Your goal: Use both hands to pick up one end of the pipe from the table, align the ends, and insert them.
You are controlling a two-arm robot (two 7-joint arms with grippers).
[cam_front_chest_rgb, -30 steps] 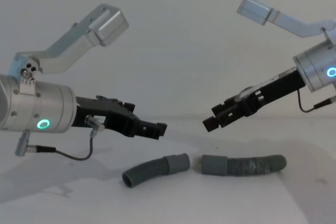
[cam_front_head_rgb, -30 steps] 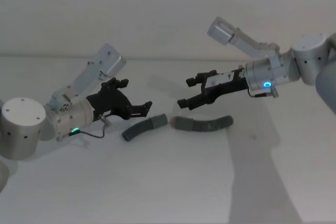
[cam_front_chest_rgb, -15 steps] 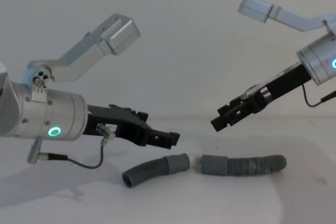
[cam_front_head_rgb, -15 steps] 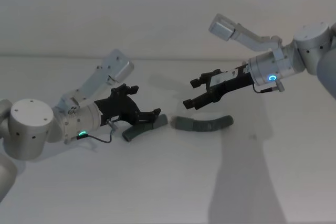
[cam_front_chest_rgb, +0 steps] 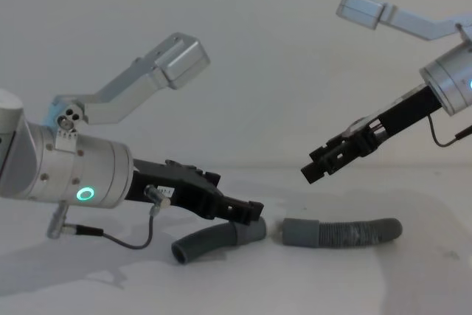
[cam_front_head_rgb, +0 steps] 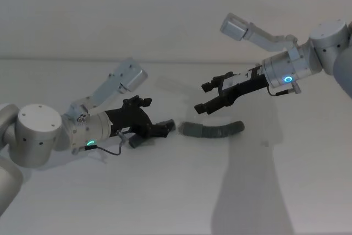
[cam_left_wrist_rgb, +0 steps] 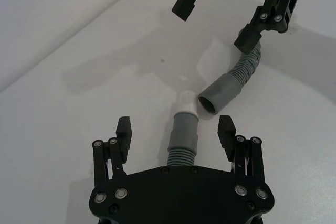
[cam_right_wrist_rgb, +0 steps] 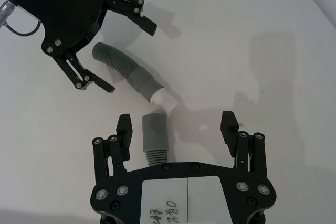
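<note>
Two hose pieces lay flat on the table (cam_front_head_rgb: 165, 191), neither lifted, so no step of the task was complete.

Layout:
- The left hose (cam_front_chest_rgb: 203, 243), curved and darker, sat left of centre.
- The right hose (cam_front_chest_rgb: 346, 232), longer, lay to its right.
- The left cuff (cam_left_wrist_rgb: 184, 132) carried a white tip (cam_left_wrist_rgb: 188, 101) aimed at the open mouth of the right cuff (cam_left_wrist_rgb: 220, 92).
- The cuffs were just beside each other but apart, and they met at an angle rather than in line.

Left gripper (cam_left_wrist_rgb: 176, 126): down at table level with its jaws spread wide. One finger stood on each side of the left cuff, with clear space on both sides, and nothing was clamped. In the chest view its fingertips sat level with the cuff. Whether they touched the table could not be told from that angle.

Right gripper (cam_front_chest_rgb: 321, 167): in the air above the right cuff, well off the table. Its jaws were wide apart and gripped nothing. In its own wrist view the right cuff lay below, between the fingers but nearer one than the other.

Judgement: approach stage only, and the left side looked further along.

Remaining, as I read it:
- close the left jaws on the left cuff
- lower the right gripper, centre it and close it on the right cuff
- lift both ends
- swing them onto a common line
- push the white tip into the right cuff
</note>
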